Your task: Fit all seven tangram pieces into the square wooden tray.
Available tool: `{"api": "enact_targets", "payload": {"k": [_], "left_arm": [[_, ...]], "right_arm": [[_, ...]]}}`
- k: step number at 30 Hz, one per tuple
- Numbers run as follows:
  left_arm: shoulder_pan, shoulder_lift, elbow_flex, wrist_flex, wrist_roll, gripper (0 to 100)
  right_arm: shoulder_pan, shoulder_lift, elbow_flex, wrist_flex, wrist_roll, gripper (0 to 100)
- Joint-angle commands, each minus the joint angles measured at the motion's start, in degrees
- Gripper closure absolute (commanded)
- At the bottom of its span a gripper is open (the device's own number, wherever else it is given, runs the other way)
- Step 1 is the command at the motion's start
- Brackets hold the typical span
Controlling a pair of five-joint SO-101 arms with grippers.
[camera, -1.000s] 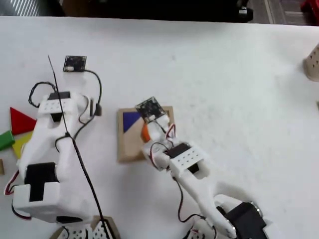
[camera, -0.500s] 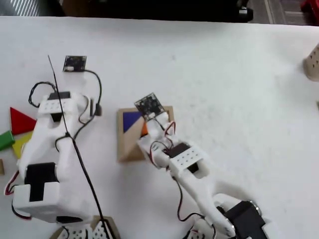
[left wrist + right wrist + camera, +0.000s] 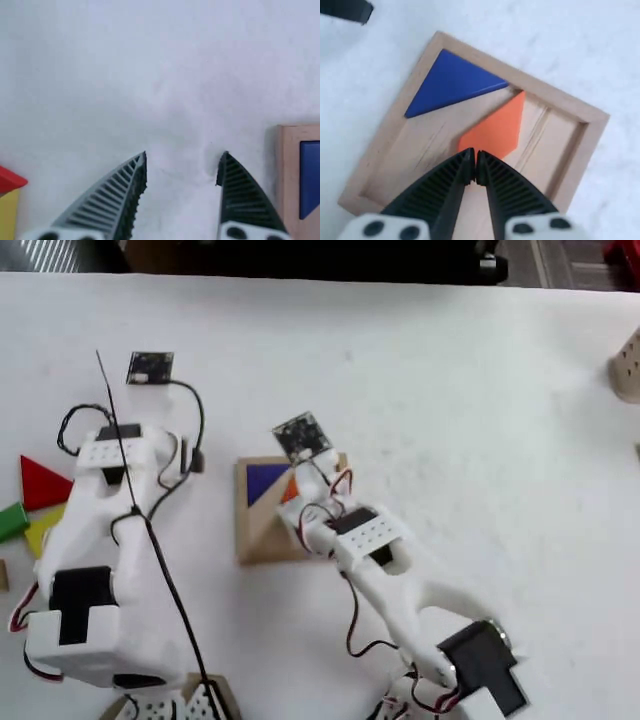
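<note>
The right gripper (image 3: 474, 159) hangs pinched shut and empty at the near corner of the orange tangram piece (image 3: 495, 127) in the middle of the wooden tray (image 3: 585, 150). The blue triangle (image 3: 450, 82) fills the tray's far corner. The orange piece looks thin, light, stiff and probably slick, so pinch it across opposite edges or slide it. The left gripper (image 3: 183, 156) gapes wide and empty beside the tray.

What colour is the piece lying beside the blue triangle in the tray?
The piece is orange; the right wrist view shows it best.
</note>
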Motion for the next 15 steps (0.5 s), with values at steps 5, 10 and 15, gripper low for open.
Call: {"api": "enact_targets", "payload": {"k": [5,10,15], "left_arm": [[-0.6,-0.1,-1.1,-1.0,-0.4,77],[-0.6,-0.1,-1.1,-1.0,-0.4,77],[-0.6,-0.1,-1.1,-1.0,-0.4,77]], "right_arm": [[3.8,-3.2,-1.2,1.9,-0.1,97.8],[-0.7,-3.3,0.1,3.6,-0.1,98.1],[-2.3,-3.2,-0.2,2.5,-0.4,97.8]]}}
